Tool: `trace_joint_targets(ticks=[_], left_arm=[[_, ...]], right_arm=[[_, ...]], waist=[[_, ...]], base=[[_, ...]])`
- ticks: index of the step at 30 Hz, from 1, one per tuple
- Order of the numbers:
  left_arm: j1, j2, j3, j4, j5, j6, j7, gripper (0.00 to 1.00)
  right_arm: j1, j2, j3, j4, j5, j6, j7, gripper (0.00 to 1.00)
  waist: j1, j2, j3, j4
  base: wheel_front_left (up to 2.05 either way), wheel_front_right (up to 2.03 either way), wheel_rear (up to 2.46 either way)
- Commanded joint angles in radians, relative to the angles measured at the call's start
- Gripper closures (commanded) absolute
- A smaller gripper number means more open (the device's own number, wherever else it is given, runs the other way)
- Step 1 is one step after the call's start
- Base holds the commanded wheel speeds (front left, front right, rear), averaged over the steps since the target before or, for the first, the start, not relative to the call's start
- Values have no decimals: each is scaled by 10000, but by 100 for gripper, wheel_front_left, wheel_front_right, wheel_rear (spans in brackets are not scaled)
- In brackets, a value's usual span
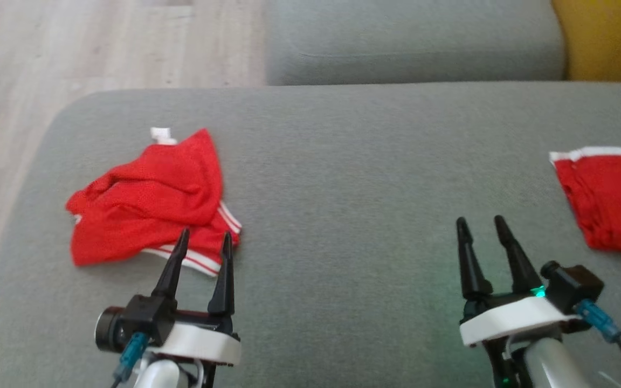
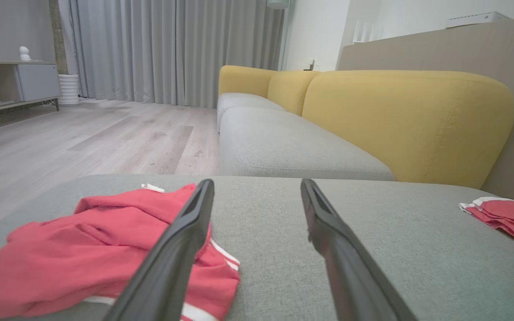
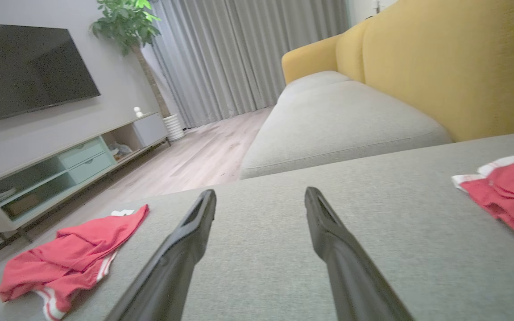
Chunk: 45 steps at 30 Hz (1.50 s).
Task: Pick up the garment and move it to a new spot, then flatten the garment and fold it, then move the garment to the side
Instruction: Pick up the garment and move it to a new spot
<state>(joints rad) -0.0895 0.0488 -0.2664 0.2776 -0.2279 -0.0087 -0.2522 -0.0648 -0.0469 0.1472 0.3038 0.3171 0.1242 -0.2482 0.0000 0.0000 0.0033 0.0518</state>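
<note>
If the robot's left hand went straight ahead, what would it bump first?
Probably the crumpled red garment: the left hand points at its near right edge. How high it hovers over the grey cushion is unclear.

Garment [image 1: 149,199]: red cloth, fine mesh-like texture, matt, white trim bands. 2nd red piece [image 1: 612,205]: same cloth + trim. Sofa seat [image 1: 370,161]: grey woven fabric, coarse weave, matt. Backrest [image 2: 408,120]: yellow fabric, finer weave, stitch line visible. Floor [image 1: 46,59]: pale wood-look planks, smooth, low sheen. Fingers [image 1: 171,267]: black, matt, prob plastic. Wrist shell [image 1: 202,345]: white plastic, smooth. Curtains [image 2: 172,49]: grey cloth. TV screen [image 3: 25,76]: dark, glossy.
</note>
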Motion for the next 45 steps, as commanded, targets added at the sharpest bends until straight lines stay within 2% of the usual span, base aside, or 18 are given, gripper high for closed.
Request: trace_joint_targets(ticks=[1, 11, 19, 23, 28, 32, 37, 45], left_arm=[[-71, 14, 266, -273, -14, 49, -95, 0], [277, 14, 432, -199, 143, 8, -95, 0], [459, 31, 553, -124, 282, -86, -95, 0], [522, 47, 620, -126, 330, -129, -95, 0], [438, 167, 652, -33, 414, -209, -95, 0], [-142, 379, 499, 254, 504, -439, 60, 0], [-1968, 726, -124, 1123, 641, -932, 1427, 0], [-4502, 1097, -567, 3290, 869, -1072, 2859, 0]], right_arm=[[-214, -34, 356, -335, 73, 65, -135, 0], [82, -34, 960, -317, 256, 65, -135, 0], [305, -34, 1290, -322, 403, 65, -135, 0], [352, -34, 1390, -332, 452, 65, -135, 0], [277, -34, 1496, -332, 453, 65, -135, 0], [125, -34, 1441, -337, 323, 65, -135, 0], [-325, -34, 1261, -471, 28, 65, -135, 0], [-848, -34, 1132, -665, -240, 65, -135, 0]], waist=[[0, 0, -211, 458], [0, 0, -605, 1928], [0, 0, -805, 2703], [0, 0, -827, 2838], [0, 0, -646, 2603], [0, 0, -164, 2143], [0, 0, 919, 1326], [0, 0, 2277, 389]], base=[[0, 0, 0], [0, 0, 0], [0, 0, 0], [0, 0, 0], [0, 0, 0], [0, 0, 0], [0, 0, 0], [0, 0, 0]])
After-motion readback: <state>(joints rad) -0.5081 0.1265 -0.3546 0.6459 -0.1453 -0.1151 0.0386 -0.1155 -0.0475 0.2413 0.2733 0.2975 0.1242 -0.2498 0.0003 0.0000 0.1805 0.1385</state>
